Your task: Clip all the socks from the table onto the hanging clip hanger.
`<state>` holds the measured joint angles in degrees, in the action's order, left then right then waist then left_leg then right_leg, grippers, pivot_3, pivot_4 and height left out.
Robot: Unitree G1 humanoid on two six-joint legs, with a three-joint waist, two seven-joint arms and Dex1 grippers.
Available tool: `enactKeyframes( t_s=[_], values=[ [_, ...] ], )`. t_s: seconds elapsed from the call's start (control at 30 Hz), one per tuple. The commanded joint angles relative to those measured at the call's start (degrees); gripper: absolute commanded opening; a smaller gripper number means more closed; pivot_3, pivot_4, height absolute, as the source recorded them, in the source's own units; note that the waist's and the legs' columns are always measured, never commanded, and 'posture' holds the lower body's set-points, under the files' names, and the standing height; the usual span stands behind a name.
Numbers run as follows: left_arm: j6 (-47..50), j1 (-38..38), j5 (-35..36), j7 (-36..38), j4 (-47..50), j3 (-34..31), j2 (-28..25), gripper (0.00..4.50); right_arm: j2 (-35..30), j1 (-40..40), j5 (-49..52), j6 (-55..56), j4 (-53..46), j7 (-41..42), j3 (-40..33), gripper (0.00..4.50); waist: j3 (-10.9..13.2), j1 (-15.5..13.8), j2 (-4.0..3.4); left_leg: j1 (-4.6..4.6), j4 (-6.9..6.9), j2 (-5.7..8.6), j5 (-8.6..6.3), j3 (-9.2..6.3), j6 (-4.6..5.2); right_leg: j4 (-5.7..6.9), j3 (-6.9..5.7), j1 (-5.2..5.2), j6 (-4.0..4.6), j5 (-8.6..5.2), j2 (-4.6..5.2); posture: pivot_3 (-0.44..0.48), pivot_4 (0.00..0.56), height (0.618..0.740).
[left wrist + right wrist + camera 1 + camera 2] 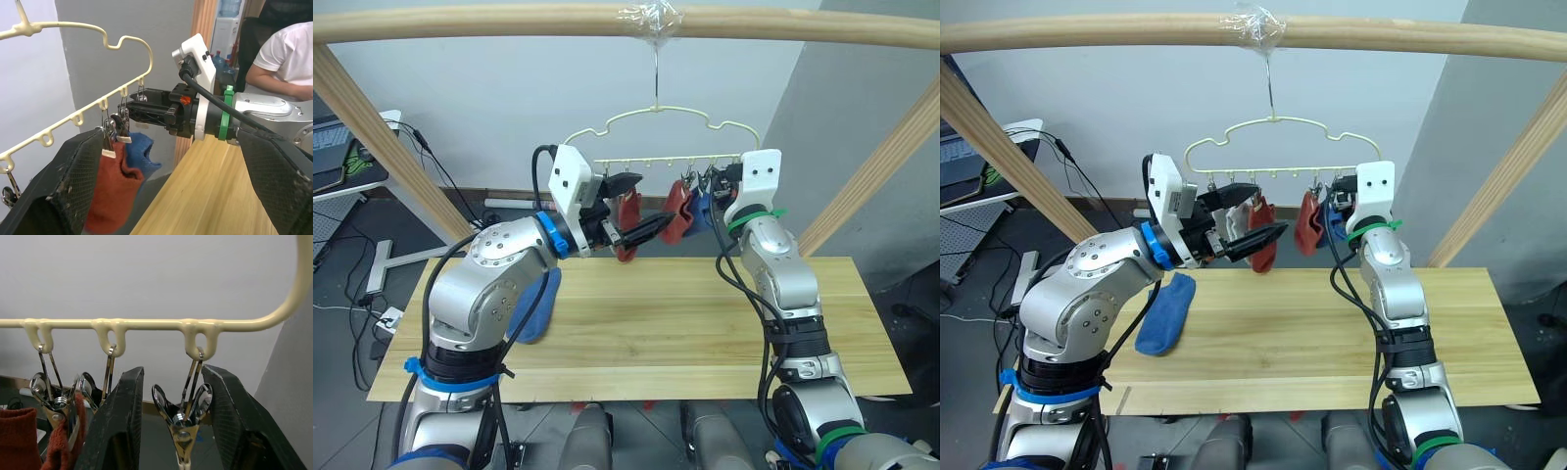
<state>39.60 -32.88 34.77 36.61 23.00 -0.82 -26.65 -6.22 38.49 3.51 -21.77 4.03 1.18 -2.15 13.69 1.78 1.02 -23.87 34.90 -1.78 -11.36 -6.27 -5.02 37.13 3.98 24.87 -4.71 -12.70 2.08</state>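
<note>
The pale yellow clip hanger point(658, 113) hangs by its hook from the wooden pole. Two red socks point(628, 223) point(678, 211) and a blue sock point(701, 210) hang from its clips. A pale sock point(1238, 211) shows partly behind my left gripper. Another blue sock point(1165, 313) lies on the table point(705, 333) under my left arm. My left gripper point(634, 207) is open in front of the left red sock, holding nothing. My right gripper point(176, 431) is open at the hanger's right end, its fingers either side of an empty metal clip point(182, 423) without touching it.
A thick wooden pole frame point(509, 24) spans the top, with slanted legs at both sides point(881, 166). A person in a white shirt point(279, 49) sits beyond the table in the left wrist view. A desk with a laptop point(333, 147) stands at the far left.
</note>
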Motion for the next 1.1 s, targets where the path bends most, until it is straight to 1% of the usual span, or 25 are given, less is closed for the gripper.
enactKeyframes(
  t_s=[0.03,0.07,0.13,0.2,0.23,0.37,0.43,0.5,0.57,0.63,0.73,0.77,0.83,0.87,0.97,1.0,1.1],
  values=[
    [-0.22,-0.92,1.27,-0.59,2.65,-1.37,-0.07,4.5,0.31,1.33,1.0,1.6,-0.88,0.21,-1.35,1.56,0.0,0.0,0.0,0.0,0.0,0.0,0.0,0.0,0.0,0.0,0.0,0.0,0.0,0.0,0.0,0.122,0.224,0.74],
    [-0.29,-0.89,1.33,-0.68,2.62,-1.32,-0.08,4.5,0.36,1.37,1.15,1.62,-0.87,0.14,-1.55,1.33,0.0,0.0,0.0,0.0,0.0,0.0,0.0,0.0,0.0,0.0,0.0,0.0,0.0,0.0,0.0,0.122,0.224,0.74],
    [-0.38,-0.73,1.46,-0.91,2.66,-1.23,-0.04,4.5,0.26,1.33,1.24,1.53,-1.02,0.23,-1.74,0.68,0.0,0.0,0.0,0.0,0.0,0.0,0.0,0.0,0.0,0.0,0.0,0.0,0.0,0.0,0.0,0.12,0.227,0.74],
    [-0.53,-0.44,1.57,-1.1,2.82,-1.1,-0.03,4.5,0.07,1.23,1.23,1.34,-1.27,0.5,-1.9,0.13,0.0,0.0,0.0,0.0,0.0,0.0,0.0,0.0,0.0,0.0,0.0,0.0,0.0,0.0,0.0,0.12,0.227,0.74],
    [-0.72,-0.19,1.55,-1.08,2.92,-0.99,-0.05,4.5,-0.13,1.22,1.24,1.27,-1.38,0.7,-1.98,0.01,0.0,0.0,0.0,0.0,0.0,0.0,0.0,0.0,0.0,0.0,0.0,0.0,0.0,0.0,0.0,0.12,0.227,0.74],
    [-1.28,0.84,1.18,-1.18,3.34,-0.66,0.03,4.5,-1.12,1.11,1.33,0.87,-1.75,1.78,-2.09,0.01,0.0,0.0,-0.01,0.0,0.0,0.0,0.0,0.0,0.0,-0.01,0.01,0.0,0.0,0.0,0.0,0.117,0.229,0.74],
    [-1.36,2.53,1.03,-1.76,3.52,-1.04,0.19,4.5,-2.24,1.25,1.64,-0.04,-1.95,2.88,-2.47,0.01,0.0,0.0,-0.01,0.0,0.0,0.0,0.0,0.0,0.0,-0.01,0.0,0.0,0.0,0.0,0.0,0.111,0.23,0.74],
    [0.14,5.84,1.7,-4.54,2.2,-3.4,1.08,4.5,-3.87,1.7,2.36,-2.06,-2.0,4.86,-2.51,0.01,0.01,0.04,-0.01,0.0,0.0,0.0,0.0,0.0,0.0,-0.01,0.0,0.0,0.0,-0.01,0.0,0.111,0.23,0.74],
    [-2.39,10.97,-1.49,-4.79,0.05,-4.11,-0.03,4.5,-6.0,1.86,2.74,-4.97,-2.44,7.63,-1.32,0.01,0.0,0.08,-0.01,0.03,0.0,0.0,0.0,0.02,0.0,0.0,0.02,-0.01,0.0,0.0,0.0,0.102,0.231,0.74],
    [-7.9,17.56,-7.5,-3.88,-4.11,-3.6,-2.68,4.5,-6.77,1.71,4.02,-6.77,-3.5,9.03,-1.52,0.01,0.01,0.13,-0.02,0.09,-0.02,0.0,-0.01,0.03,0.01,0.03,0.03,-0.02,0.03,-0.02,0.0,0.093,0.23,0.74],
    [-15.5,23.76,-14.66,-4.46,-11.05,-3.13,-5.09,4.5,-7.52,1.58,4.68,-8.45,-4.91,10.04,-1.78,0.01,0.01,0.04,-0.03,0.08,-0.04,-0.02,-0.01,0.01,0.01,0.06,0.0,0.01,0.09,-0.07,-0.02,0.093,0.23,0.74],
    [-17.61,25.19,-17.31,-6.19,-14.54,-3.27,-5.36,4.5,-7.85,1.47,4.76,-9.2,-5.59,9.99,-1.99,0.01,0.02,0.01,-0.03,0.08,-0.02,-0.02,-0.01,0.0,0.01,0.05,0.0,0.01,0.11,-0.08,-0.02,0.084,0.231,0.74],
    [-20.17,25.95,-21.57,-11.95,-22.05,-4.59,-4.29,4.5,-8.37,1.14,5.0,-10.84,-6.97,9.83,-2.38,0.01,0.02,-0.38,-0.03,0.05,0.0,-0.02,-0.01,0.02,0.01,0.01,0.01,0.0,0.25,-0.21,-0.01,0.084,0.231,0.74],
    [-20.18,25.5,-21.73,-14.29,-24.85,-5.75,-2.83,4.5,-8.67,0.84,4.96,-11.43,-7.67,9.89,-2.41,0.01,0.02,-0.42,-0.02,0.04,0.01,-0.01,0.0,0.02,0.01,0.0,0.0,0.0,0.13,-0.32,0.0,0.078,0.231,0.74],
    [-21.0,23.76,-21.7,-16.71,-29.92,-7.33,0.08,4.5,-9.0,0.26,4.92,-12.69,-8.94,9.9,-2.39,0.01,0.02,-0.56,-0.02,0.01,0.04,0.0,0.0,0.01,0.02,-0.01,-0.01,-0.01,0.11,-0.3,0.03,0.078,0.231,0.74],
    [-21.47,23.34,-22.05,-16.77,-31.13,-7.37,0.5,4.5,-9.03,0.16,4.95,-13.0,-9.2,9.84,-2.39,0.01,0.02,-0.56,-0.02,0.0,0.04,0.0,0.0,0.01,0.02,-0.03,-0.01,-0.01,-0.08,-0.16,0.03,0.078,0.231,0.74],
    [-23.63,21.44,-23.95,-18.36,-36.18,-7.37,1.44,4.5,-9.14,-0.15,4.97,-14.01,-10.16,9.75,-2.36,0.01,0.02,-0.35,-0.02,0.02,0.02,0.0,0.0,0.0,0.01,0.02,-0.03,0.0,-0.07,-0.09,0.02,0.078,0.231,0.74]
  ],
)
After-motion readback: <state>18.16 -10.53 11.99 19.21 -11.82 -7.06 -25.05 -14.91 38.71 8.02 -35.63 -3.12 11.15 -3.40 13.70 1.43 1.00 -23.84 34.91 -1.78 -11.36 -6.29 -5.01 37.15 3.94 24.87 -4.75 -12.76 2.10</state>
